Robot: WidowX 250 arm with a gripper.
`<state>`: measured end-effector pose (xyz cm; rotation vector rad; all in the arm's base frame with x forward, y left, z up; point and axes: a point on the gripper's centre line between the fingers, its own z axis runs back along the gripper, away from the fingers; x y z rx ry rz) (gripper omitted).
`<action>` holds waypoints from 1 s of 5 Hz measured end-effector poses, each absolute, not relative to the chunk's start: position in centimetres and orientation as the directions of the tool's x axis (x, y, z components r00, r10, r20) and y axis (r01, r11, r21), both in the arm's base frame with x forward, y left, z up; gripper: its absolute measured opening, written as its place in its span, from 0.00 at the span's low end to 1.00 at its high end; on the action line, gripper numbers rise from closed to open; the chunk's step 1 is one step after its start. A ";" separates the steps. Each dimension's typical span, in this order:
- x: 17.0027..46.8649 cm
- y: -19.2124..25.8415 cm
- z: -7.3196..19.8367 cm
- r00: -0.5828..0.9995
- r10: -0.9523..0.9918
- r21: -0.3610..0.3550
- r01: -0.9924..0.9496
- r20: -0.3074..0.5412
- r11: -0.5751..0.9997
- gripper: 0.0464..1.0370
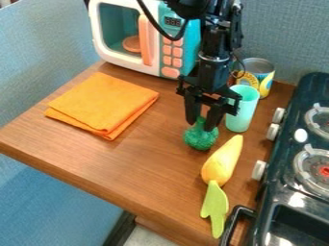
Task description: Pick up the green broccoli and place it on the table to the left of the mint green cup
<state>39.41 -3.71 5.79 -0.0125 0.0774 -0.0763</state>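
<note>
Here, on the brown wood-grain bench (141, 163), a folded orange cloth (103, 103) lies apart from my black two-finger pincer (202, 124), with a pale-green plastic cup (241, 113) standing near. The dark-green, bumpy, round-bodied toy (201, 138) is directly beneath me, its narrow stem pointing up into the pincer; I cannot tell whether I grip it.

Gripper (204, 126) at the green textured toy (200, 138).

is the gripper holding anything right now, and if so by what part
It cannot be told for sure: the gripper is at the stem of the green toy broccoli, but whether it grips it is unclear.
</note>
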 end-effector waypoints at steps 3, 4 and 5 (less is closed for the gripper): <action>37.1 -2.4 10.6 0.997 -0.012 -0.062 0.017 0.074 0.998 0.97; 34.3 1.5 14.3 0.986 0.064 -0.083 -0.051 0.154 0.995 0.96; 32.4 5.7 15.5 0.981 0.143 -0.052 -0.137 0.134 0.989 0.96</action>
